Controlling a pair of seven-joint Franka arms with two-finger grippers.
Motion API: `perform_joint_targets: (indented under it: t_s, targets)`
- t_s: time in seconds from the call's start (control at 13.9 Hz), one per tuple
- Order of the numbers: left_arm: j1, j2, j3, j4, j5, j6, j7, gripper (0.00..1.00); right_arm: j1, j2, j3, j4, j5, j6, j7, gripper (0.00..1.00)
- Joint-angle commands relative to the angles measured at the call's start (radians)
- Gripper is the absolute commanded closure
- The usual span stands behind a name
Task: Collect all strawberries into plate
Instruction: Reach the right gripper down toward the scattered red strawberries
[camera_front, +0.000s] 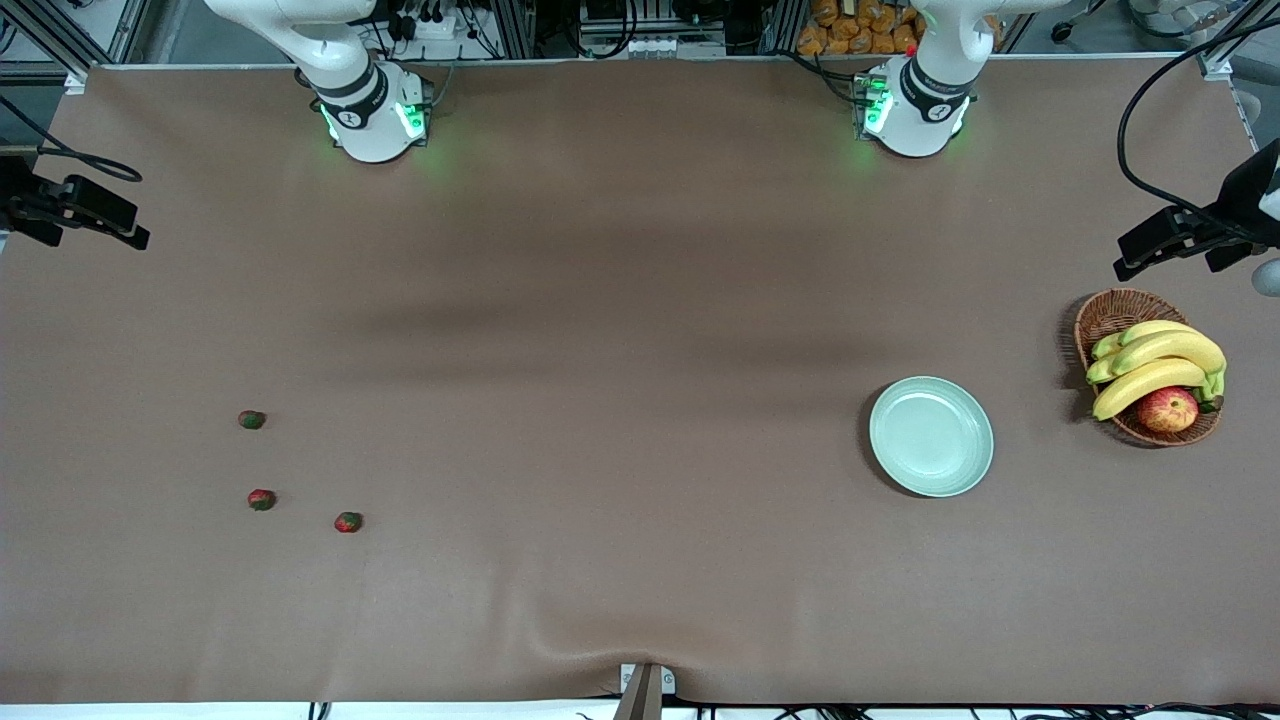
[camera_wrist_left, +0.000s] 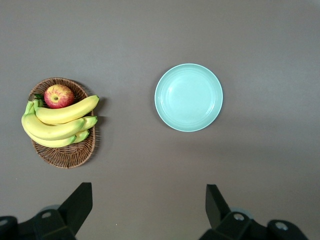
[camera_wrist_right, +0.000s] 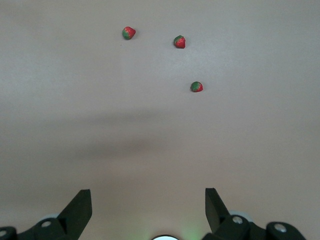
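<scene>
**Ana:** Strawberries first, front view. Three lie on the brown table (camera_front: 600, 300) toward the right arm's end: one (camera_front: 252, 420) farthest from the camera, a second (camera_front: 261, 499) nearer, a third (camera_front: 348, 522) nearest, set a little toward the table's middle. All are apart from each other. They are too small there to tell which way they point.

**Ben:** And the plate (camera_front: 931, 436)?

**Ana:** Bare, toward the left arm's end, well apart from the berries. A wicker basket (camera_front: 1110, 312) with bananas (camera_front: 1160, 365) and an apple (camera_front: 1167, 409) sits beside it, nearer that end. Both grippers show in this view.

**Ben:** Left wrist view?

**Ana:** The left gripper (camera_wrist_left: 149, 210) hangs over bare table, fingers (camera_wrist_left: 80, 205) spread wide, holding nothing. The plate (camera_wrist_left: 170, 110) and the basket (camera_wrist_left: 70, 155) lie side by side, not touching.

**Ben:** Right wrist view?

**Ana:** The right gripper (camera_wrist_right: 149, 210) hangs over bare table too, fingers (camera_wrist_right: 79, 207) wide apart and empty. All three berries show, each lying on its side. Two (camera_wrist_right: 128, 33) (camera_wrist_right: 179, 41) have the green top toward the plate's end and the red tip toward the right arm's end; the third (camera_wrist_right: 196, 87) likewise, its long axis roughly along the table's length.
</scene>
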Motion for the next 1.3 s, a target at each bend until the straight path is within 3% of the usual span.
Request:
perform_joint_targets:
  t_s: [0.0, 0.58, 1.22]
  targets:
    - [0.001, -0.006, 0.0, 0.016, -0.002, -0.03, 0.019, 0.0, 0.001, 0.001, 0.001, 0.005, -0.002, 0.0, -0.006, 0.0]
    - [0.0, 0.0, -0.062, 0.045, -0.003, -0.109, 0.019, 0.0, 0.001, 0.001, 0.001, 0.006, -0.002, 0.0, -0.006, 0.0]
    - [0.012, 0.007, -0.063, 0.043, -0.003, -0.076, 0.018, 0.0, 0.001, 0.001, 0.001, 0.006, -0.002, -0.005, -0.006, 0.0]
